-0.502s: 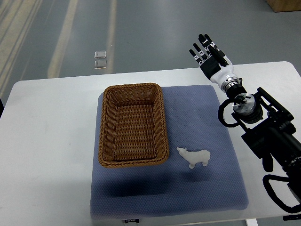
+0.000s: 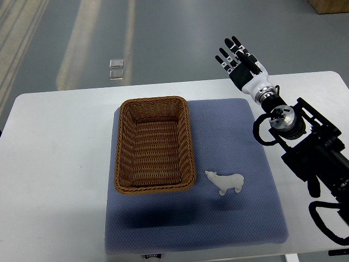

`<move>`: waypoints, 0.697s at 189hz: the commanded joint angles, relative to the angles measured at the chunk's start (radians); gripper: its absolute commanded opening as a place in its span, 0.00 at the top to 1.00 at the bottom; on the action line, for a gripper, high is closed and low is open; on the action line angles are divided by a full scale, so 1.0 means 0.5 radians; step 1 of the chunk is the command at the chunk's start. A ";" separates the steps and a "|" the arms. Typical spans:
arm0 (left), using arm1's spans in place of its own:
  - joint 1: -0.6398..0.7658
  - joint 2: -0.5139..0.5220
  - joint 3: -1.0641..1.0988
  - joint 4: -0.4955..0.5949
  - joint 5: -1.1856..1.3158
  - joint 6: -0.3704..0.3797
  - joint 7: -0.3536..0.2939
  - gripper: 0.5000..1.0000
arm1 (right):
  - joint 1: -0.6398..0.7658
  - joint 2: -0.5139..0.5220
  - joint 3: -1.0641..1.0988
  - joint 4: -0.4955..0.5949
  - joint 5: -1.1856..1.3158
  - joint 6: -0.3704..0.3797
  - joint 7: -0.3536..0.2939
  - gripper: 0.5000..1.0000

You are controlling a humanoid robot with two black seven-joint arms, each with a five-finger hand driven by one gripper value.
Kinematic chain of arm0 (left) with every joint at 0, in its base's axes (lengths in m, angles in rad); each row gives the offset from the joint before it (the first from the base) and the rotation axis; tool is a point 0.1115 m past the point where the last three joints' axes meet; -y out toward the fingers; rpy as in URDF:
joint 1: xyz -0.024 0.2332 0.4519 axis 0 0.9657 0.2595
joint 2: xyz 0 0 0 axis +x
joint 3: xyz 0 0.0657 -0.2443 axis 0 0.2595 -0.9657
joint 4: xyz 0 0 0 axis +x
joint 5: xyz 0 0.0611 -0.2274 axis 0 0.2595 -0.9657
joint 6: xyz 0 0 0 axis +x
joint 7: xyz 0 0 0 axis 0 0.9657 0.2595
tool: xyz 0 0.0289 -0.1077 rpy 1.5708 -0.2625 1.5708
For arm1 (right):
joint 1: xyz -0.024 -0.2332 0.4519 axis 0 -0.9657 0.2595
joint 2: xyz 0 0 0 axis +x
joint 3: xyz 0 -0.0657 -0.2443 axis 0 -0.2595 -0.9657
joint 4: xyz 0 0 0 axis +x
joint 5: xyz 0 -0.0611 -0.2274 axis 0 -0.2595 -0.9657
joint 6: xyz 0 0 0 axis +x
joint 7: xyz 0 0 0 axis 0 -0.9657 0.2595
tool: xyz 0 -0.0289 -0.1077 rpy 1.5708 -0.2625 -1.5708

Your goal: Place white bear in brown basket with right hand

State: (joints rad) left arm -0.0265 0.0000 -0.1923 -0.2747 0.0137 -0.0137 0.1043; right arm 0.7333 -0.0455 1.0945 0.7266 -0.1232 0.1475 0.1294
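Note:
A small white bear (image 2: 226,182) lies on its side on the blue mat (image 2: 240,136), just right of the brown wicker basket (image 2: 154,144). The basket is rectangular and has nothing in it. My right hand (image 2: 238,60) is up at the far edge of the table, well beyond the bear, with its black fingers spread and holding nothing. Its arm (image 2: 305,147) runs in from the right edge. The left arm does not show.
The mat lies on a white table (image 2: 54,153). Beyond the table's far edge is grey floor with a small clear object (image 2: 115,69) on it.
My right hand has shifted slightly up and to the left. The bear and basket have not moved.

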 commanded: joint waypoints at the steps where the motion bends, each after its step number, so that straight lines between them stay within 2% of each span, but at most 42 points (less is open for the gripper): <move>1: -0.002 0.000 0.001 -0.009 0.000 0.000 0.000 0.00 | 0.028 -0.072 -0.149 0.069 -0.171 -0.086 -0.010 0.14; 26: -0.008 0.000 -0.002 -0.018 0.000 -0.009 0.000 0.00 | 0.061 -0.182 -0.333 0.204 -0.438 -0.139 -0.038 0.15; 45: -0.011 0.000 -0.002 -0.018 0.000 -0.015 0.000 0.00 | 0.132 -0.299 -0.505 0.314 -0.619 -0.135 -0.148 0.15; 77: -0.018 0.000 0.001 -0.018 0.000 -0.019 0.000 0.00 | 0.469 -0.602 -1.284 0.477 -1.248 -0.093 -0.194 0.14; 108: -0.030 0.000 0.001 -0.021 0.000 -0.022 0.000 0.00 | 0.963 -0.836 -1.919 0.510 -1.429 0.276 -0.277 0.15; 132: -0.042 0.000 0.001 -0.021 0.000 -0.022 0.000 0.00 | 1.368 -0.971 -2.321 0.694 -1.432 0.539 -0.378 0.14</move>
State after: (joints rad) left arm -0.0440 0.0000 -0.1914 -0.2853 0.0139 -0.0246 0.1042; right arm 1.2732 -0.4843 0.0790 1.0085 -0.8349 0.3242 -0.0231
